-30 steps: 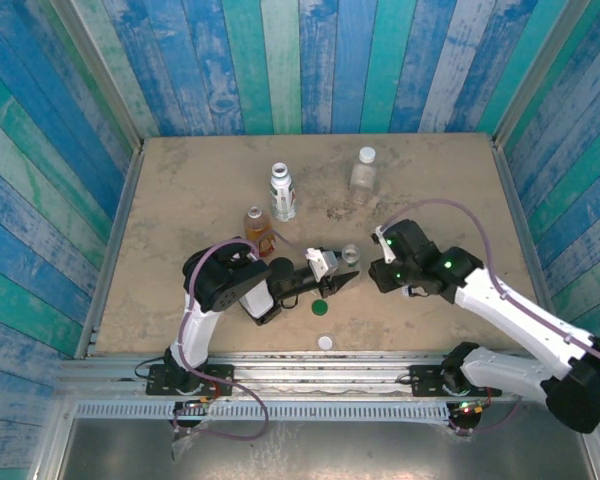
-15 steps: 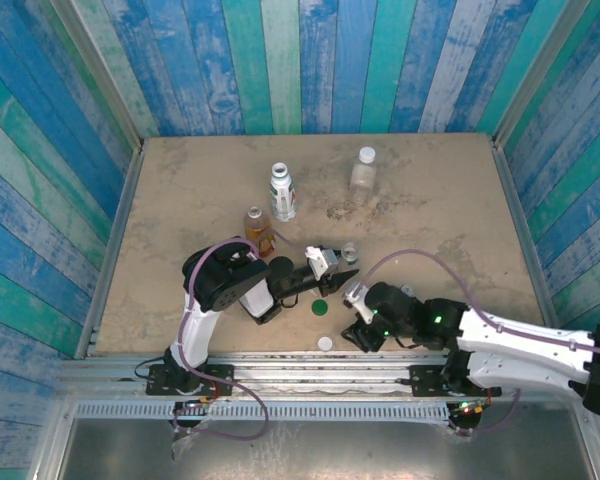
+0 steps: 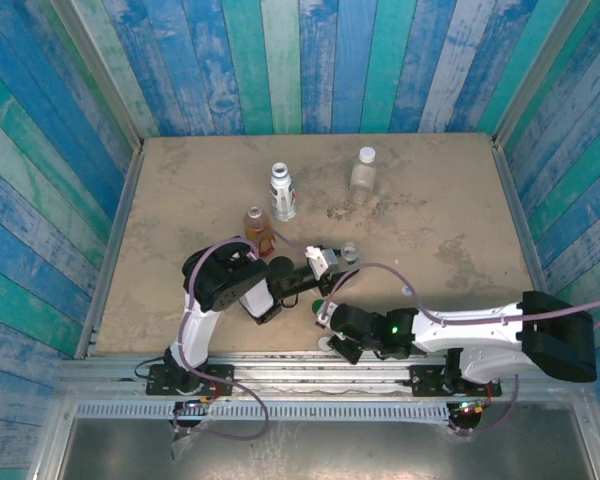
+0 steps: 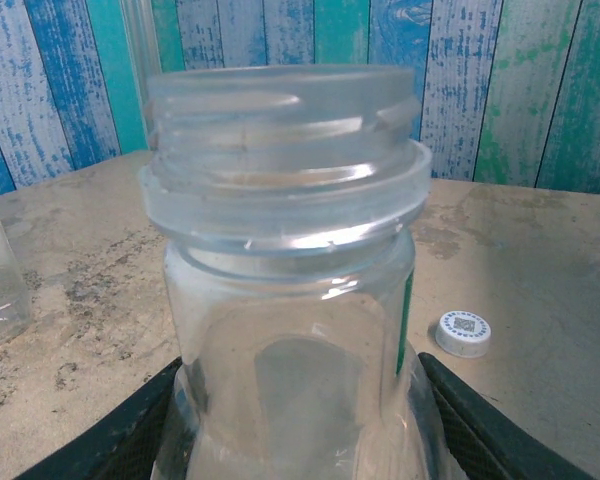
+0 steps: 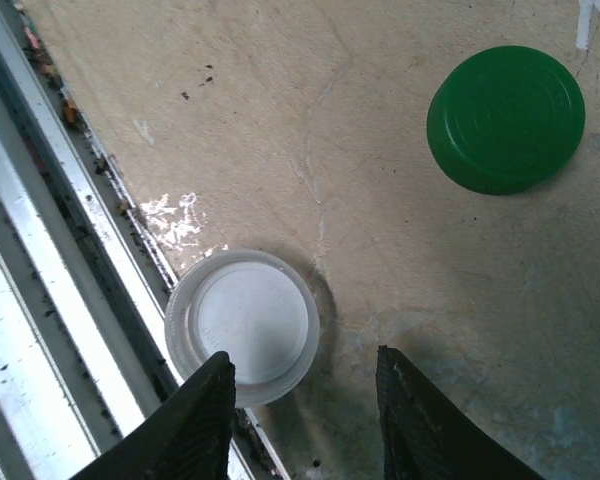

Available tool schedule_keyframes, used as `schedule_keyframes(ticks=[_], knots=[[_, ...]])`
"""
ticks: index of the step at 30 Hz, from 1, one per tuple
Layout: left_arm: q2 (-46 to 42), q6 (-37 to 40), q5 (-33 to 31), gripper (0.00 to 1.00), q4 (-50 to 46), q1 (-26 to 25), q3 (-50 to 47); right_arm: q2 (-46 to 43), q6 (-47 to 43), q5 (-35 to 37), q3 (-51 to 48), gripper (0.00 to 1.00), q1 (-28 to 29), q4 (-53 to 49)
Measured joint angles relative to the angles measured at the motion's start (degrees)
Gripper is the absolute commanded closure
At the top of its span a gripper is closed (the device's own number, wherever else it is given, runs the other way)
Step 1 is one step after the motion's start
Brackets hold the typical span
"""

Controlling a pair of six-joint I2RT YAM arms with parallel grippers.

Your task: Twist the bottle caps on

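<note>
Two robot arms work over a sandy beige tabletop [image 3: 180,200] walled with blue and green painted boards. The left hand [image 3: 338,265] is clamped on a small clear plastic bottle [image 4: 285,300], which stands upright near the middle of the tabletop. Its black fingers [image 4: 470,430] press against both sides of the lower body, and its threaded mouth is open and uncapped.

A white round screw cap with a printed top [image 4: 463,333] lies flat on the tabletop to the right of that bottle in the left wrist view, apart from it.

The right arm reaches across the near edge, and the right hand [image 5: 305,420] hangs low with its two fingers spread and bare tabletop between them. A pale white round plastic cap [image 5: 242,325] lies right against the metal rail at the tabletop's near edge. One fingertip overlaps the cap's rim in the wrist view, but whether it touches cannot be told. A dark green round plastic cap [image 5: 505,118] lies flat farther in, well apart from the white one.

Toward the back, an amber-orange liquid bottle [image 3: 258,228] stands just beyond the left arm. A white-labelled plastic bottle [image 3: 282,192] stands behind that. A larger clear plastic bottle with a white top [image 3: 364,170] stands to its right.
</note>
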Motion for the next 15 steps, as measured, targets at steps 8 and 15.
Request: schedule_keyframes(ticks=[8,15], knots=[[0.0,0.0,-0.1,0.44,0.0,0.0,0.0,3.8,-0.1,1.2,0.4,0.83,0.1,2.4],[0.0,0.0,-0.1,0.41,0.0,0.0,0.0,3.8,0.6,2.5,0.6,0.99,0.2,3.3]])
